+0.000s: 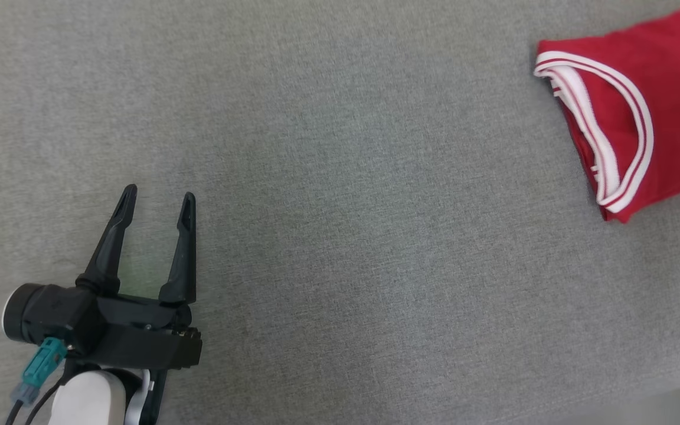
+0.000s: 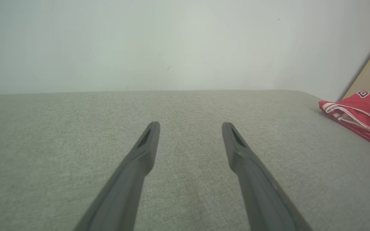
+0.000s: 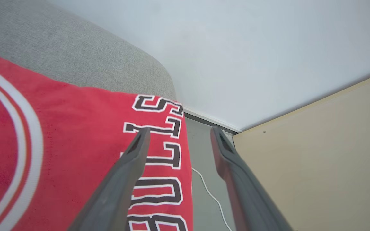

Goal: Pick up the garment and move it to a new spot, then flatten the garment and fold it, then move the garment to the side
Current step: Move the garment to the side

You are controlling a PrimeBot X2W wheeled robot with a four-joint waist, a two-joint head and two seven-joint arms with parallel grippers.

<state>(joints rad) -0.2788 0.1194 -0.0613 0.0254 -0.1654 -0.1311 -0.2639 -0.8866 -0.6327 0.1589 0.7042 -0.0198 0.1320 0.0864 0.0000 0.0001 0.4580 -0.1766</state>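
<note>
The folded red jersey with white-striped trim and black-and-white lettering (image 1: pixel 670 106) lies at the far right corner of the grey woven-fabric tabletop (image 1: pixel 346 236), partly cut off by the head view's edge. Its trimmed armhole edge faces left toward the open middle, and the visible fold edge slants from far-left to near-right. The right gripper (image 3: pixel 180 130) stands spread and empty, with one finger over the lettering and the other past the jersey's edge. The left gripper (image 1: pixel 160 193) is likewise spread and empty over bare fabric, well apart from the jersey.

Grey fabric tabletop (image 1: pixel 340 236) against a pale wall (image 2: pixel 172 41).
Past its rounded corner stands a beige panel (image 3: pixel 316 166); a thin white cable (image 3: pixel 210 193) lies on the grey floor (image 3: pixel 198 147) between them.
</note>
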